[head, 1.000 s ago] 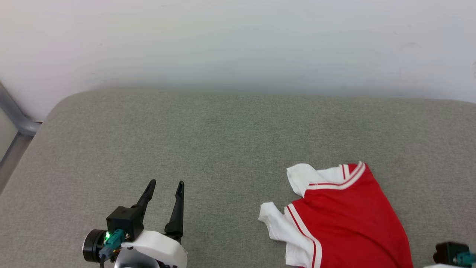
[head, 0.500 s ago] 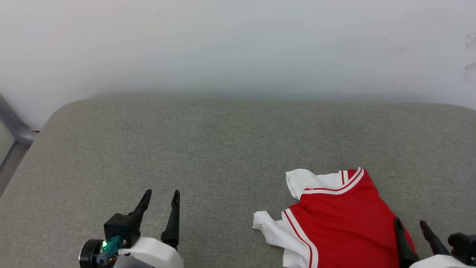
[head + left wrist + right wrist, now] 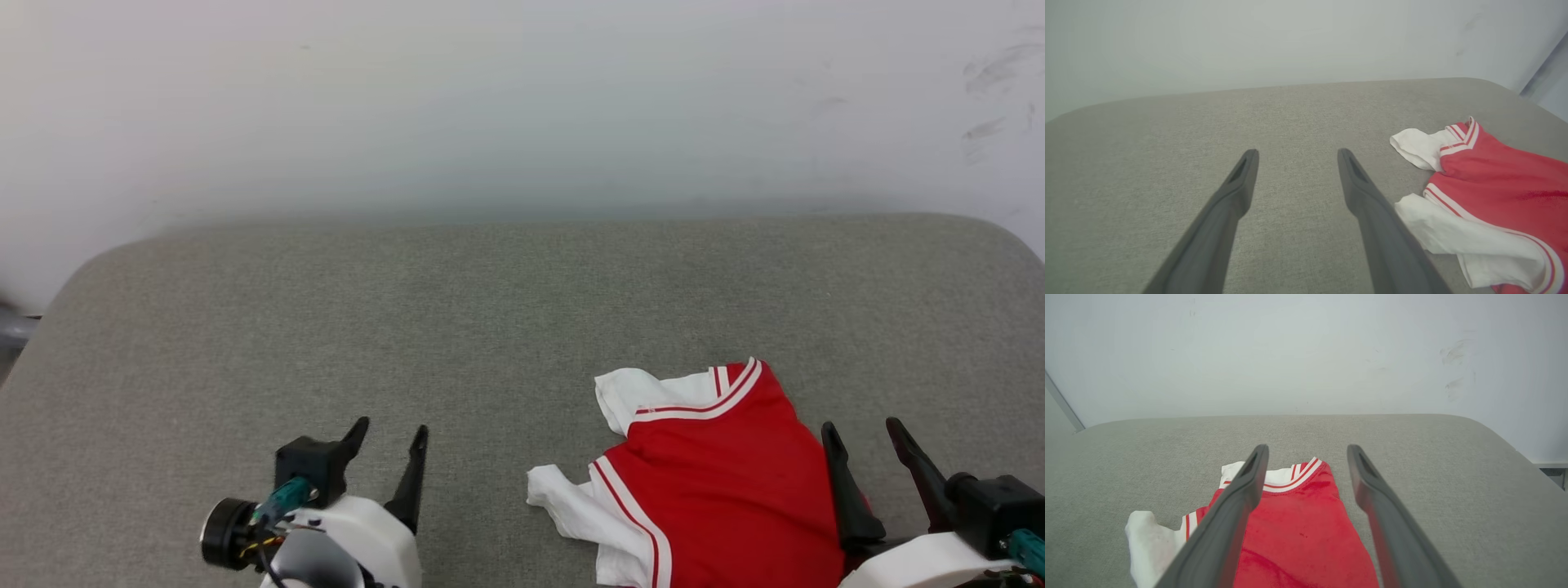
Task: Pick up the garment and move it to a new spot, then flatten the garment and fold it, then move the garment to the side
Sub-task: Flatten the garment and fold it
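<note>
The garment [image 3: 718, 482], a red jersey with white sleeves and striped trim, lies folded on the grey cushion [image 3: 490, 327] at the lower right. It also appears at the right in the left wrist view [image 3: 1490, 192] and under the fingers in the right wrist view [image 3: 1298, 531]. My right gripper [image 3: 864, 430] hovers open over the garment's right edge, holding nothing. Well to the left of the garment, my left gripper [image 3: 389, 429] stands open over bare cushion, its fingers [image 3: 1241, 183] spread and empty.
A pale wall [image 3: 522, 106] rises just behind the cushion. The cushion's rounded corners end at the far left [image 3: 73, 286] and far right [image 3: 1012, 237]. A grey metal bar [image 3: 12, 335] stands beyond the left corner.
My right gripper has come up into the head view beside the garment and opened. The head camera has shifted, sliding the whole scene leftward. The garment lies as before.
</note>
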Tool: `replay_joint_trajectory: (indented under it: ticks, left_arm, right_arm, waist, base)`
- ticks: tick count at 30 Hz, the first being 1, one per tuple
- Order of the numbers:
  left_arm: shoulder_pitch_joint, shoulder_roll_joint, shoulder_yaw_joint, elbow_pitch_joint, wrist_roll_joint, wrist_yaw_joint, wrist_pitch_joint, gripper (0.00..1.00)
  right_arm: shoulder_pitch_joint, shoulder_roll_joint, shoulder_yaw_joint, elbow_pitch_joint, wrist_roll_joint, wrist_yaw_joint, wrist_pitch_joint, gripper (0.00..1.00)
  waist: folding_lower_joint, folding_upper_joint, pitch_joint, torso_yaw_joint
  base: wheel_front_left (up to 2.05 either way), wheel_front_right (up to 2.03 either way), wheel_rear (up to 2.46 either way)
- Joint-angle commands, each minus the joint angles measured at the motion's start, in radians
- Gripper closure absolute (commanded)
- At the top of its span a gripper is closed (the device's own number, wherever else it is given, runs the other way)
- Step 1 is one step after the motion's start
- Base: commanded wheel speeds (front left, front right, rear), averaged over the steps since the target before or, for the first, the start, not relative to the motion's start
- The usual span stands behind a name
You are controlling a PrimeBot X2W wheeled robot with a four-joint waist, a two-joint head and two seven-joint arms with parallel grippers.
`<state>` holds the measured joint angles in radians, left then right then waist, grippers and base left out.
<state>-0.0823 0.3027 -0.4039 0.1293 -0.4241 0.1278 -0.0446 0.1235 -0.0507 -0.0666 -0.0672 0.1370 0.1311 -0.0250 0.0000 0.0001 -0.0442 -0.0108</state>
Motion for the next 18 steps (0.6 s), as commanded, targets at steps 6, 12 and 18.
replay_joint_trajectory:
  ticks: [6, 12, 18]
  left_arm:
    - [-0.109, -0.019, -0.107, 0.016, -0.005, -0.088, 0.169, 0.0]
    - [-0.201, -0.027, -0.194, 0.061, -0.009, -0.163, 0.34, 0.0]
    - [-0.284, -0.001, -0.26, 0.13, 0.0, -0.208, 0.523, 0.0]
  right_arm:
    - [0.018, 0.001, 0.031, -0.085, -0.034, -0.001, 0.045, 0.0]
    - [0.007, 0.001, 0.044, -0.134, -0.018, -0.001, 0.069, 0.0]
    - [-0.01, 0.001, 0.047, -0.129, 0.005, -0.001, 0.068, 0.0]
  waist:
    - [0.0, -0.0001, 0.036, -0.06]
    - [0.0, -0.0001, 0.097, -0.105]
    - [0.0, -0.0001, 0.151, -0.135]
  base:
    - [0.0, 0.0, 0.0]
    - [0.0, 0.0, 0.0]
    - [0.0, 0.0, 0.0]
